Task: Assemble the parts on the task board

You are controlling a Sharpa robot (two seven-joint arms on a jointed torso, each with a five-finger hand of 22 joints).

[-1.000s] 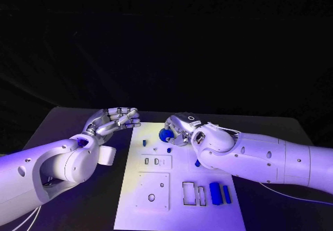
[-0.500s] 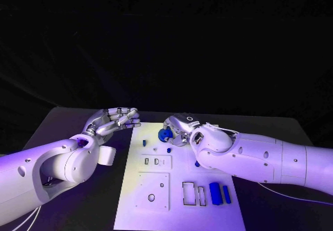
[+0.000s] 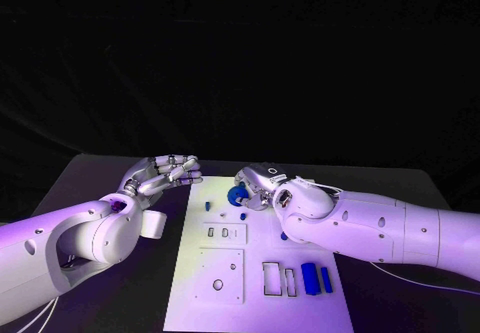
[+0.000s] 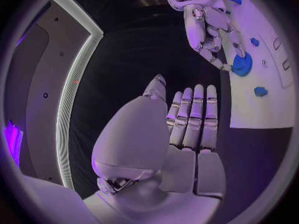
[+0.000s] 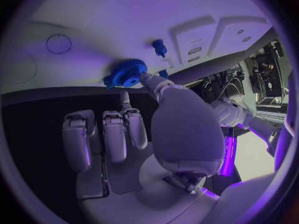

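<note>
In the head view we are seeing the right hand [image 3: 262,186] pinching a blue gear [image 3: 238,195] at its eight o'clock, over the task board's [image 3: 260,305] far end. In the left wrist view the left hand [image 4: 187,129] is holding nothing, fingers straight, the gear at one o'clock. In the right wrist view fingertips [image 5: 147,78] are touching the gear.

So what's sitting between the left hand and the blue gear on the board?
Little: in the head view, only bare white task board separates the left hand from the blue gear, which the right hand's fingers touch. A small blue peg lies nearer the robot.
</note>
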